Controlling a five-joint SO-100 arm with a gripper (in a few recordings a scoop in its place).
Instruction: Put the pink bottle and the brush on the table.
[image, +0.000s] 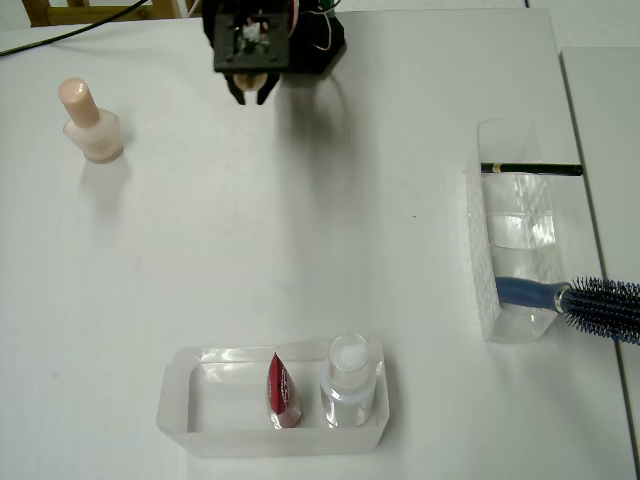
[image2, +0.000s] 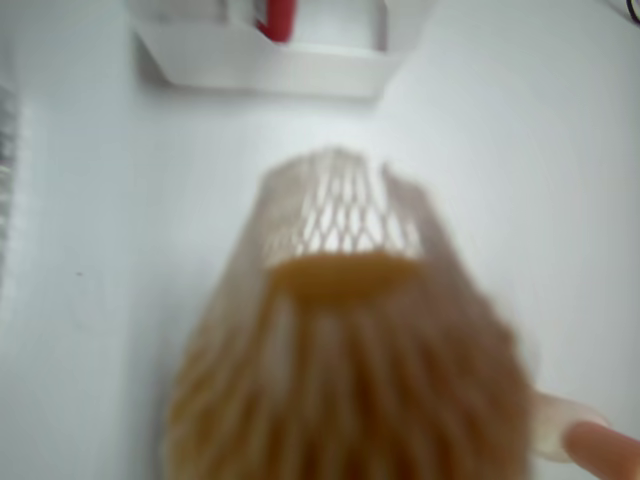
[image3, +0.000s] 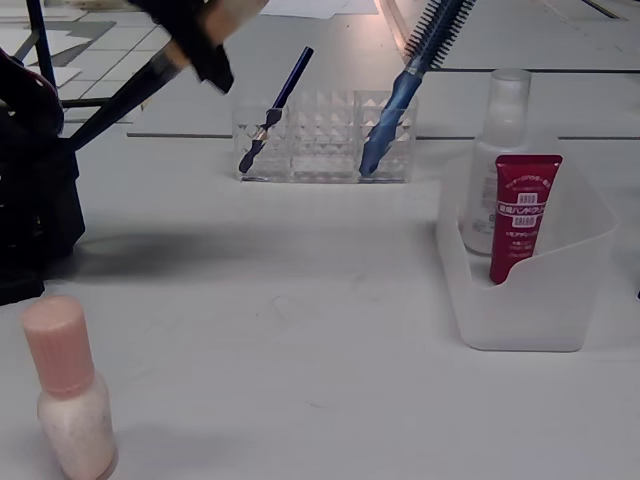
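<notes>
High above the far side of the white table (image: 300, 260), my gripper (image: 250, 88) is shut on the brush. In the wrist view its tan bristle head (image2: 345, 370) looms close and blurred, wearing a net sleeve. The fixed view shows the dark handle (image3: 125, 95) slanting down-left from the gripper (image3: 200, 40). The pink bottle (image: 92, 125) stands upright on the table at the far left of the overhead view, apart from the gripper. That bottle is also near the front left in the fixed view (image3: 68, 400) and at the wrist view's lower right corner (image2: 580, 435).
A frosted tray (image: 200, 400) holds a red tube (image: 283, 392) and a clear white-capped bottle (image: 350, 380). At the right, a clear organizer (image: 515, 240) holds a thin dark pencil (image: 530, 169) and a blue hairbrush (image: 590, 305). The table's right edge runs just beyond it.
</notes>
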